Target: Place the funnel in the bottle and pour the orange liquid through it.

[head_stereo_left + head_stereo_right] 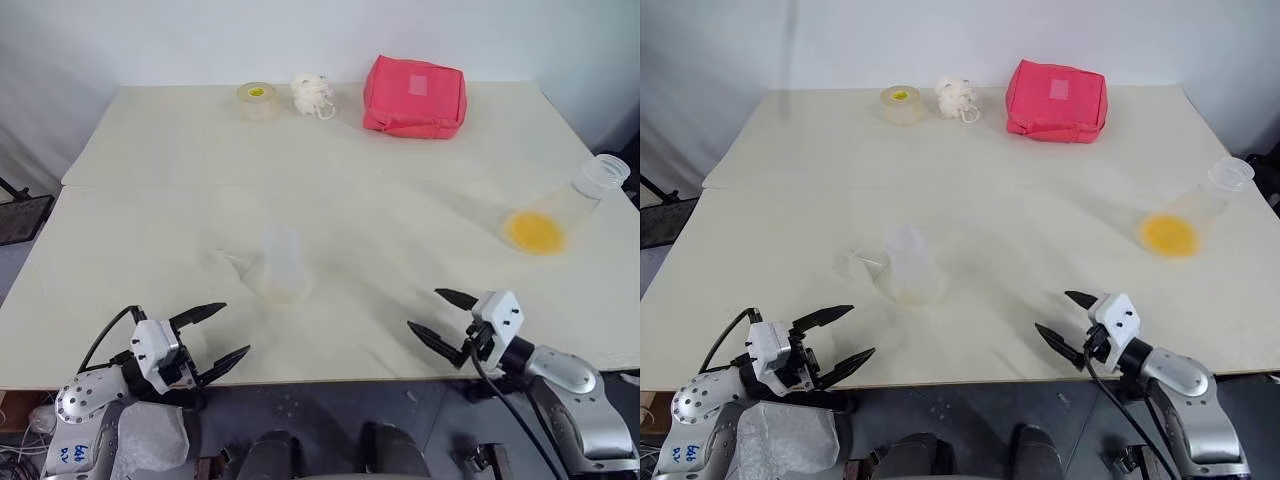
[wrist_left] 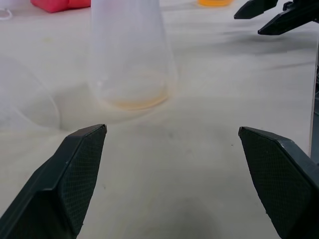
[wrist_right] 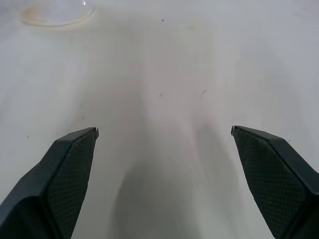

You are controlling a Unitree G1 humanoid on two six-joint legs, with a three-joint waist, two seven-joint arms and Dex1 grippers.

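Note:
The small clear bottle (image 1: 282, 265) stands upright on the cream table (image 1: 150, 200), near its front middle. The transparent funnel (image 1: 232, 262) lies on the table just left of it, hard to make out. At the right edge a larger clear flask (image 1: 585, 195) stands upright, and the orange liquid (image 1: 535, 232) is pooled in its base. My left gripper (image 1: 235, 328) hovers open at the front left, short of the bottle (image 2: 130, 59). My right gripper (image 1: 424, 309) is open at the front right, with nothing between its fingers.
A red pouch (image 1: 415, 97), a white puff (image 1: 312, 95) and a yellowish tape roll (image 1: 258, 98) sit along the far edge. The flask is near the table's right edge. Both arms come in over the front edge.

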